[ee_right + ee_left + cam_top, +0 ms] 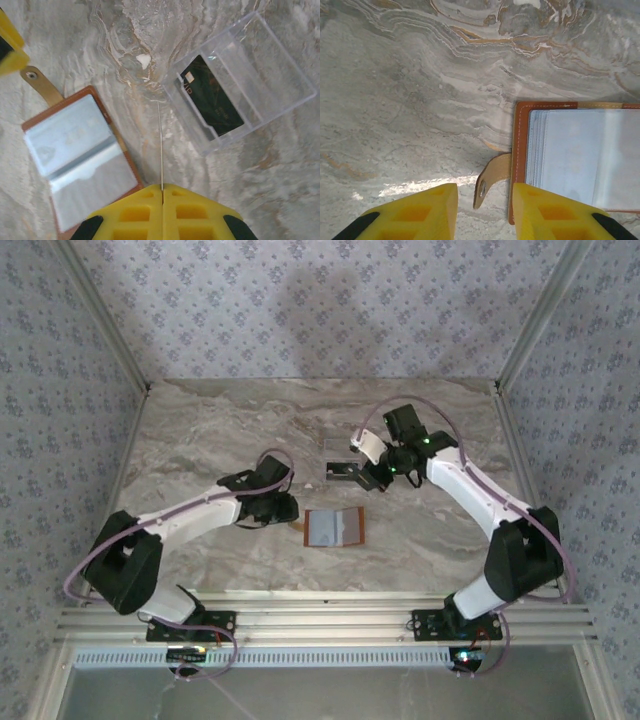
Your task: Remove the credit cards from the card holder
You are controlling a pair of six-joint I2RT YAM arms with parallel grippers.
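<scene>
I see my left gripper (484, 195) with its fingers parted, the strap tab (492, 172) of the tan card holder (520, 150) lying in the gap. The holder rests opened flat on the marble table (395, 100), grey sleeves up. Right of it my right gripper (162, 192) is pressed together on a thin card (160, 145) seen edge-on, near the clear tray (280, 65) that holds the dark credit card (212, 97)
</scene>
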